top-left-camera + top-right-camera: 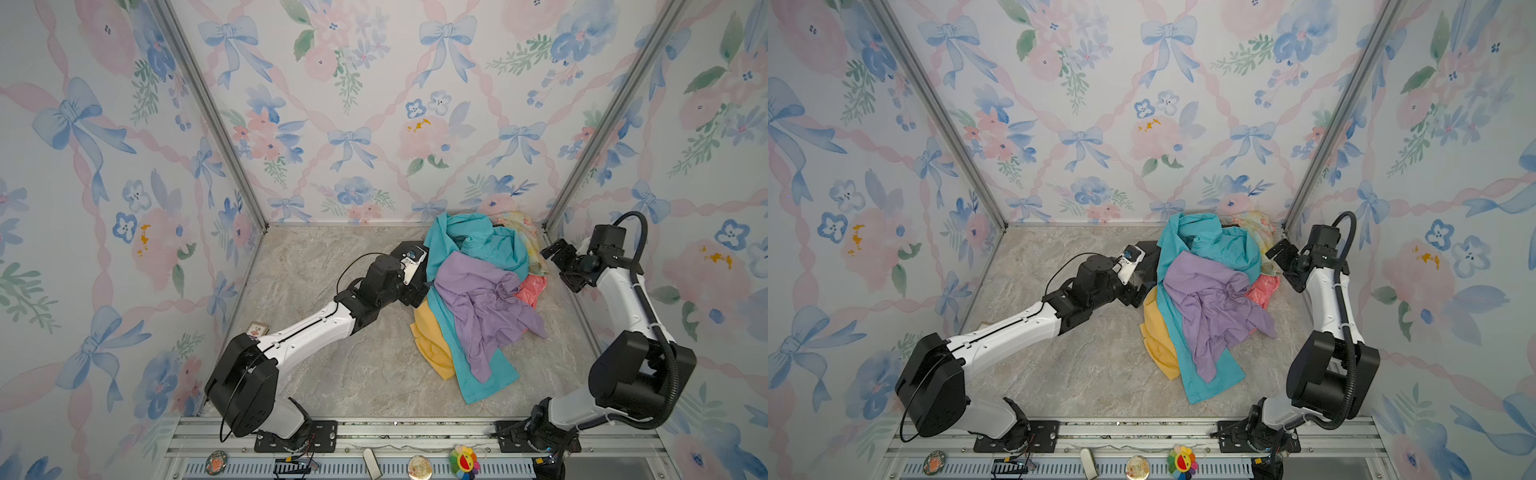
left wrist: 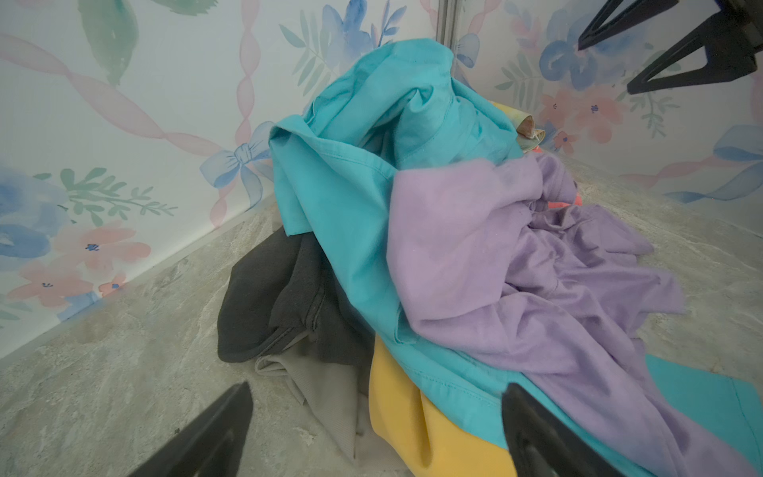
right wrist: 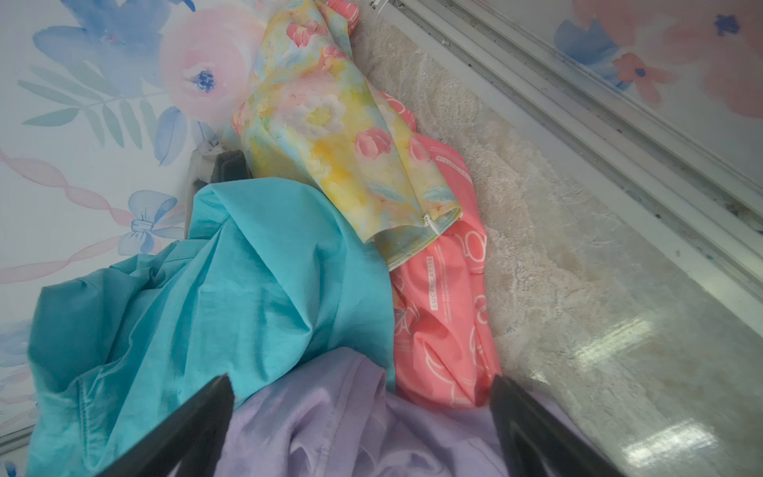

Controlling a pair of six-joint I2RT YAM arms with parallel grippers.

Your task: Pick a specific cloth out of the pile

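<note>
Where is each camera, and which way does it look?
Top views: high in front, looking down at the pile; left arm, right arm show.
Left wrist: left of the pile; open left tool shows, right tool beyond.
Right wrist: right of the pile, facing the coral cloth; open right tool shows.
Shared: both wrist views see the teal cloth.

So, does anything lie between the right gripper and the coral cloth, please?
Nothing visible blocks the right gripper from the exposed side of the coral cloth; the floral cloth and lavender shirt overlap the rest.
</note>
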